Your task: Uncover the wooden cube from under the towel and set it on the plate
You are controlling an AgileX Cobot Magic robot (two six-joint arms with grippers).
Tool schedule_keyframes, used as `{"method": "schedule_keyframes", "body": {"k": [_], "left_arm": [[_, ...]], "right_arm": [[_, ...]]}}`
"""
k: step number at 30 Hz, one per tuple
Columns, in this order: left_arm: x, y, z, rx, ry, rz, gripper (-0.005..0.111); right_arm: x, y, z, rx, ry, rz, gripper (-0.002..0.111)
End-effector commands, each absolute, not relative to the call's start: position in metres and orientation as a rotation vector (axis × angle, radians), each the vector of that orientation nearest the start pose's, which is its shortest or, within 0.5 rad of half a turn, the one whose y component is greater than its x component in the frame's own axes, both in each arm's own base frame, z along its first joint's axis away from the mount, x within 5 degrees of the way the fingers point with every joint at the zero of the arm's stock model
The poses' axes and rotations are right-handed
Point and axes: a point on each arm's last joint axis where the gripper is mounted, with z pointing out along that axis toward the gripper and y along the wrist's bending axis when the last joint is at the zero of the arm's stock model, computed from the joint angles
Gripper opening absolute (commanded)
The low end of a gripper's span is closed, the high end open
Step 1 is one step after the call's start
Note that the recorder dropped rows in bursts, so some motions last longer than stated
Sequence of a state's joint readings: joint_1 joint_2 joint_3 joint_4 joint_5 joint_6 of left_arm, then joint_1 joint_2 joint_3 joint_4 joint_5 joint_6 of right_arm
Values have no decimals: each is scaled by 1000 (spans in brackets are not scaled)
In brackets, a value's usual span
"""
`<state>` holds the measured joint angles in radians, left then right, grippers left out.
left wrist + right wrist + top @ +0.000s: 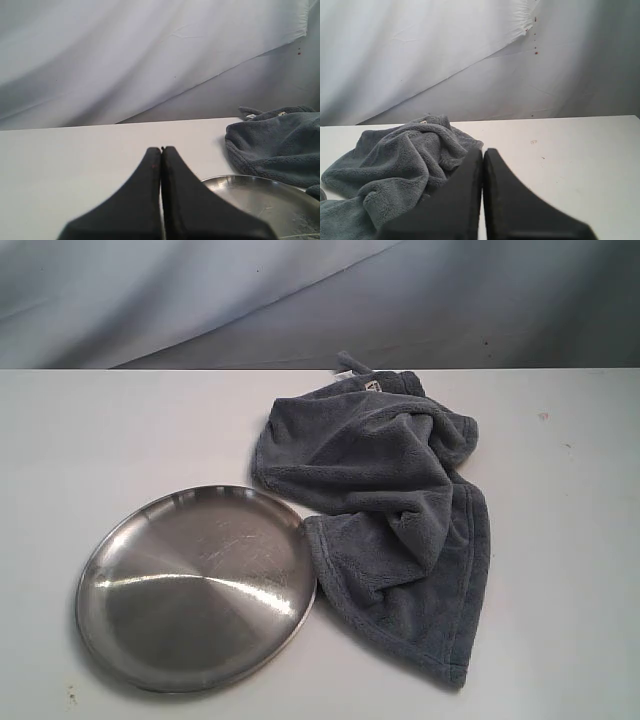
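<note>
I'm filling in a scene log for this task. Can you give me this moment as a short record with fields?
plate: on the table, nothing on it
towel: bunched, right of the plate in the exterior view, reaching its rim
wooden cube: not visible in any view
left gripper: jaws shut, holding nothing
right gripper: jaws shut, holding nothing

— Where's the plate (195,585)?
— Lower left, on the white tabletop (90,440).
— And the towel (385,510)?
— Bunched up right of centre, white label at its top, edge meeting the plate's right rim.
</note>
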<state>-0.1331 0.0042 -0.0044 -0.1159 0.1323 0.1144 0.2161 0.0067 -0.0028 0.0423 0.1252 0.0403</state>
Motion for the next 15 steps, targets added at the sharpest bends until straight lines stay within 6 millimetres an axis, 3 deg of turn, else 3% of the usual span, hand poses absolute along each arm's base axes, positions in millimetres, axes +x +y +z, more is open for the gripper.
{"method": "schedule_keyframes", "body": {"k": [1,15], "left_arm": [[56,-9,201,120,1612,-123,0],[56,-9,201,120,1612,-123,0]], "right_arm": [[55,12,202,-111,1605,225,0],[55,12,204,-109,1588,226,0]]}}
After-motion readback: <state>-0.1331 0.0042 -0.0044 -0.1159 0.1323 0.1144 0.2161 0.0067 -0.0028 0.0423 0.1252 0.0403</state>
